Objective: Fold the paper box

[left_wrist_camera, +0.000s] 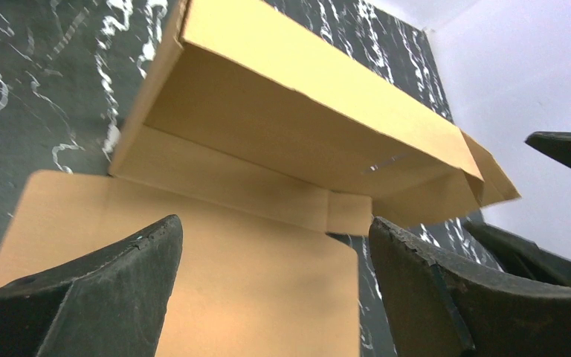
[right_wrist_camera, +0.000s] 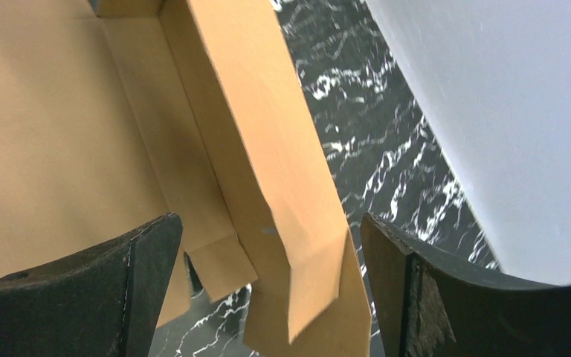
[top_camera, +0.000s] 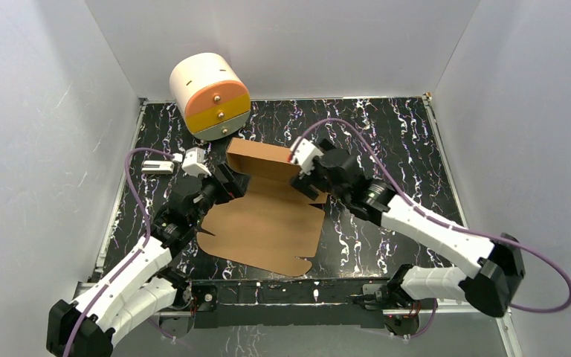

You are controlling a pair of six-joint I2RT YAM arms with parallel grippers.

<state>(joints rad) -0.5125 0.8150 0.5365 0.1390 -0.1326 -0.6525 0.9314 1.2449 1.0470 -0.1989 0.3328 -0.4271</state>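
Cardboard with nothing pinning it is your worry: the paper box (top_camera: pixel 268 216) lies in the middle of the table (top_camera: pixel 386 134), far wall raised and near panel flat. The left gripper (left_wrist_camera: pixel 275 245) and right gripper (right_wrist_camera: pixel 271 245) both stand wide and empty, flanking that wall. Unheld, its creases may spring it back down, and you could snag the loose end flap (right_wrist_camera: pixel 312 297). The right wrist view shows that flap's bent tip, which the top view hides. Only the top view shows the cream cabinet (top_camera: pixel 208 93) crowding the far corner.
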